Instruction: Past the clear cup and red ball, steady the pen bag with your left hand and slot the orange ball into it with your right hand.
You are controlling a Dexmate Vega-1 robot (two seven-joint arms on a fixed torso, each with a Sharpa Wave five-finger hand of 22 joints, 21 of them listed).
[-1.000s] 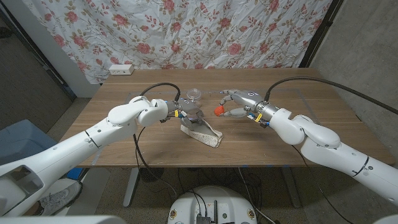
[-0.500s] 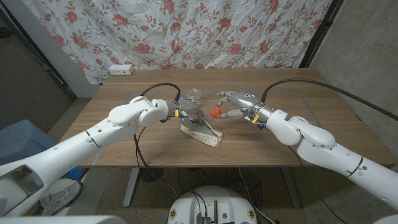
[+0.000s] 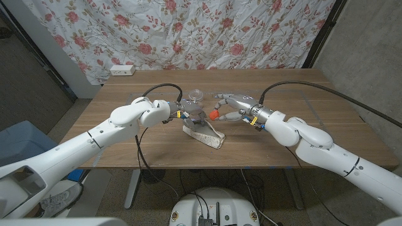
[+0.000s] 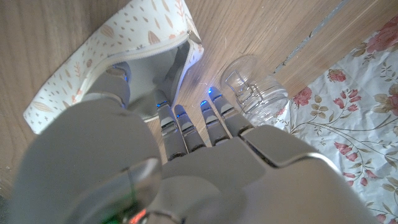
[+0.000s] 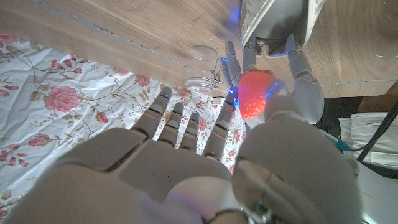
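Observation:
The pen bag (image 3: 205, 134), white with a small leaf print, lies on the table with its open mouth toward the far side. My left hand (image 3: 186, 115) holds the mouth's edge, and in the left wrist view its thumb sits inside the opening of the pen bag (image 4: 106, 53). The orange ball (image 3: 215, 115) is pinched in the fingertips of my right hand (image 3: 233, 107), just above and to the right of the bag's mouth. The right wrist view shows the orange ball (image 5: 255, 94) close to the grey inside of the pen bag (image 5: 273, 18). The clear cup (image 3: 196, 96) stands just behind both hands.
The wooden table (image 3: 295, 135) has bare board to the right and in front of the bag. A white power strip (image 3: 122, 70) lies at the far left corner. A flowered cloth (image 3: 207, 31) hangs behind the table. The clear cup (image 4: 256, 93) stands near my left fingertips.
My right hand has carried the orange ball leftward, closer to the bag's mouth. The left hand and the bag have stayed in place.

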